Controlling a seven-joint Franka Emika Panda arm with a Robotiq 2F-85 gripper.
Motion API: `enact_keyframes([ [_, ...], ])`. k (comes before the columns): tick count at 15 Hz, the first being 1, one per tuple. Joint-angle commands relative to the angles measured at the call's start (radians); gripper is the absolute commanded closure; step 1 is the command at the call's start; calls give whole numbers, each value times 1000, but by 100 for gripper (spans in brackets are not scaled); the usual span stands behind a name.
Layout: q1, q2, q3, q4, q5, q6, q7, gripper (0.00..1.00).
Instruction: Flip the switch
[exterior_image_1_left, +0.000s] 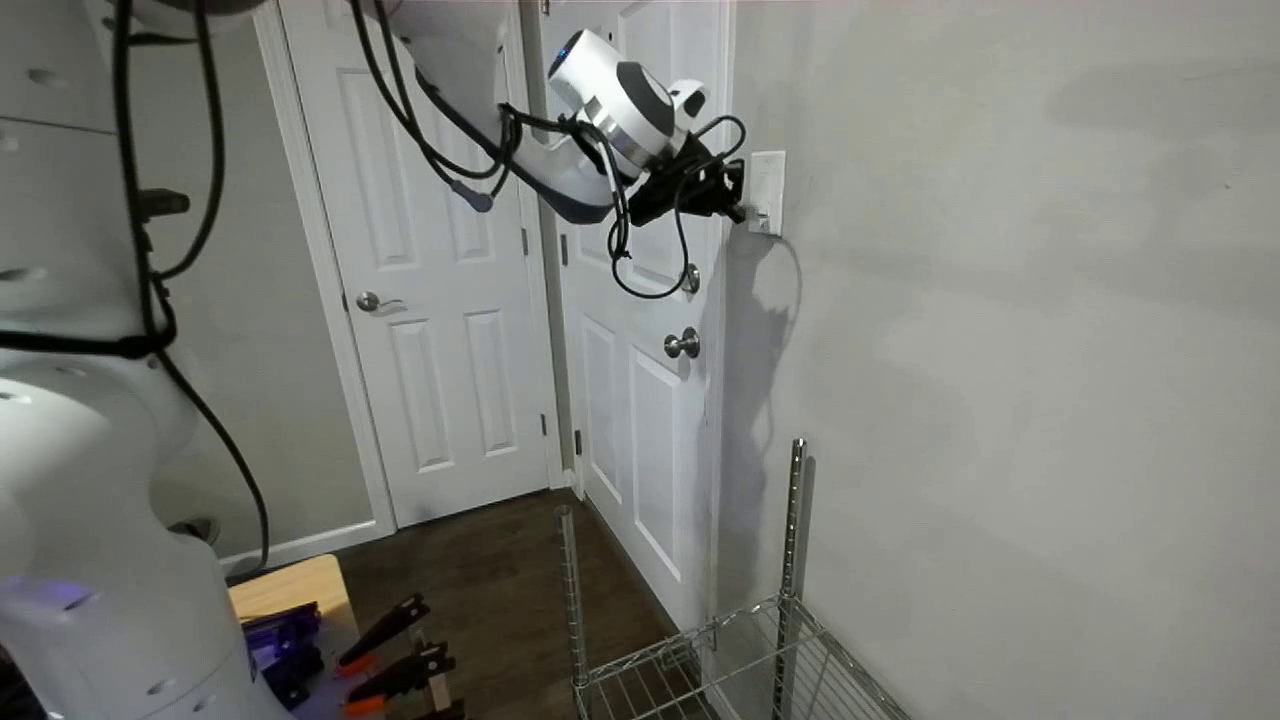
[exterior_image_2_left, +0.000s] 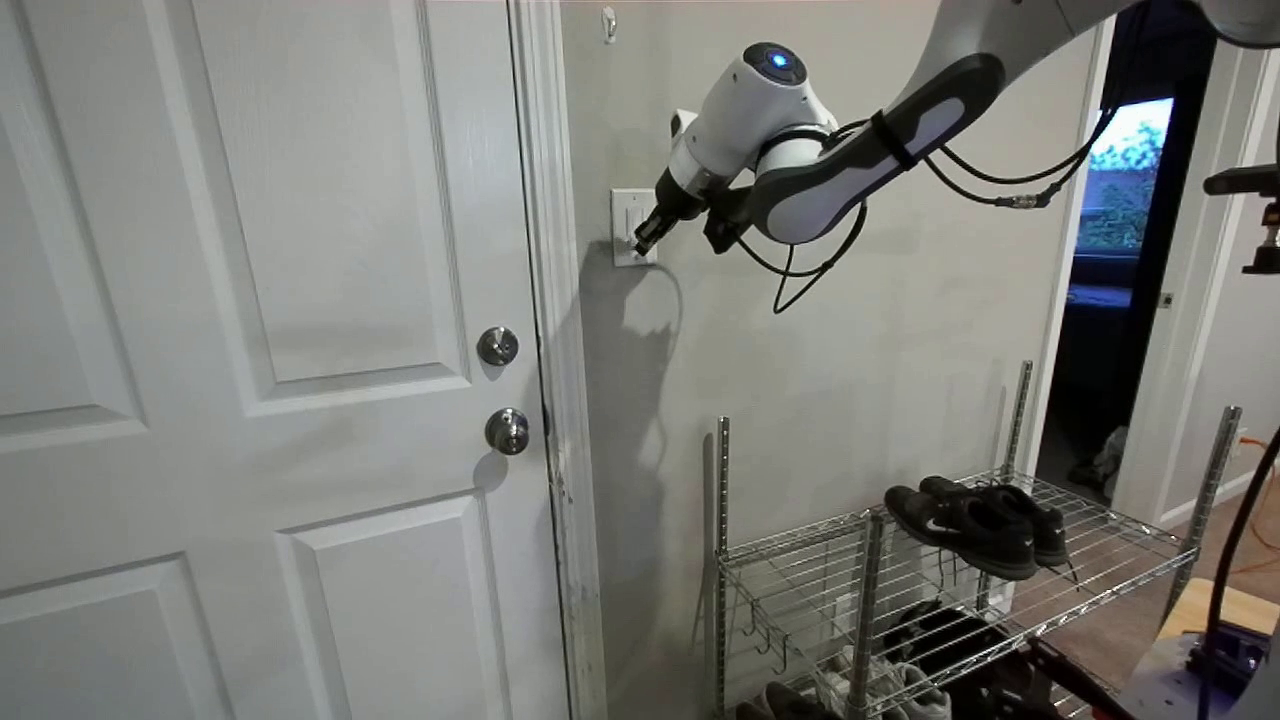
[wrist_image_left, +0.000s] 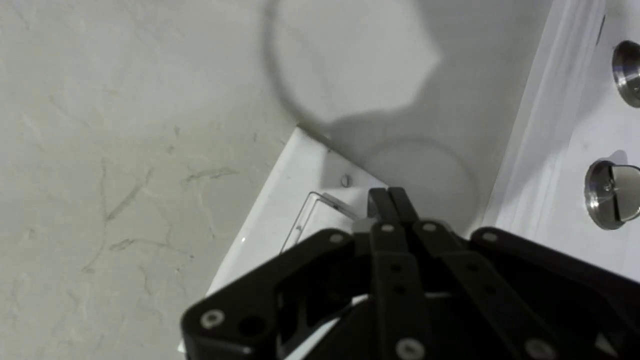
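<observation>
The switch is a white upright plate (exterior_image_1_left: 768, 185) on the grey wall beside the door frame. It also shows in an exterior view (exterior_image_2_left: 621, 212), partly covered by the gripper. In the wrist view the plate (wrist_image_left: 280, 200) is tilted, with a screw and a rectangular inset; the gripper hides much of it. My black gripper (wrist_image_left: 389, 194) is shut, fingertips together, with nothing seen between them. In both exterior views the fingertips (exterior_image_1_left: 738, 213) (exterior_image_2_left: 641, 246) are at the lower part of the plate. I cannot tell whether they touch it.
A white door (exterior_image_2_left: 350, 440) with a round silver knob (exterior_image_2_left: 507, 431) and a lock (exterior_image_2_left: 497, 346) stands beside the plate. A wire shelf rack (exterior_image_2_left: 800, 550) with black shoes (exterior_image_2_left: 975, 525) stands below along the wall. Cables (exterior_image_1_left: 650, 295) hang from the wrist.
</observation>
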Motion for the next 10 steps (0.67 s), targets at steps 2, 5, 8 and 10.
enact_keyframes([
  [2,46,61,-35,104,-124,-59,106,97],
  [5,74,81,-59,146,-218,-93,180,97],
  [8,92,89,-66,153,-270,-119,229,97],
  [10,97,87,-67,147,-279,-134,239,97],
])
